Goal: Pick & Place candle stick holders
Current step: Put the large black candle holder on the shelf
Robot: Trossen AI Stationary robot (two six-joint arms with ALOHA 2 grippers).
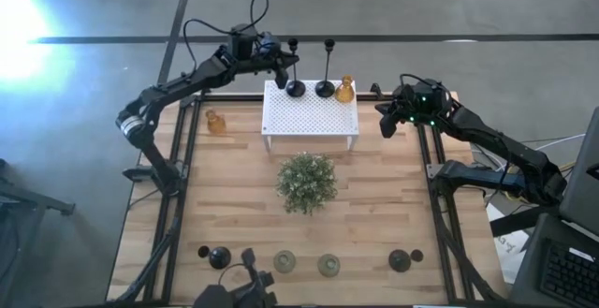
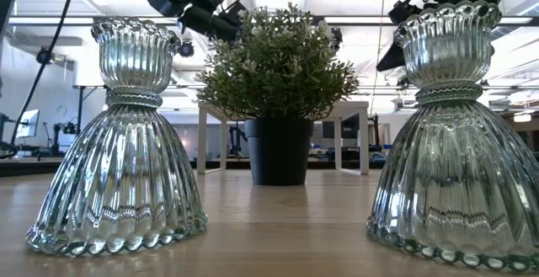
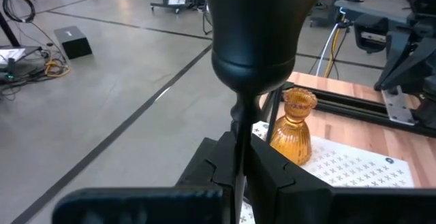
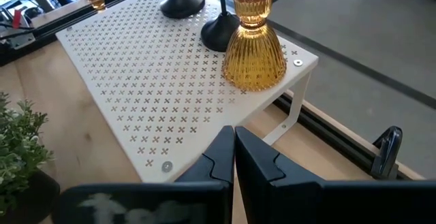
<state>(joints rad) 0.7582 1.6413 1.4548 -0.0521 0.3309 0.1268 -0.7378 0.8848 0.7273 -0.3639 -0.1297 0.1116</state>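
Wooden bench (image 1: pixel 234 205), white perforated stand (image 1: pixel 309 116) at back — left gripper (image 1: pixel 284 72) fingers clenched on tall black holder (image 3: pixel 255 54) stem over stand's rear edge. Lower upright, base flat, release slowly — right gripper (image 1: pixel 387 124) clenched, empty.

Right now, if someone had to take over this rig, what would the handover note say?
Left gripper: shut on the tall black holder, at the white stand.
Right gripper: shut, empty, right of the stand.
Done: second tall black holder and one amber holder on the stand.
Left: other amber holder left of the stand; two greenish glass holders and two short black ones along the near edge.
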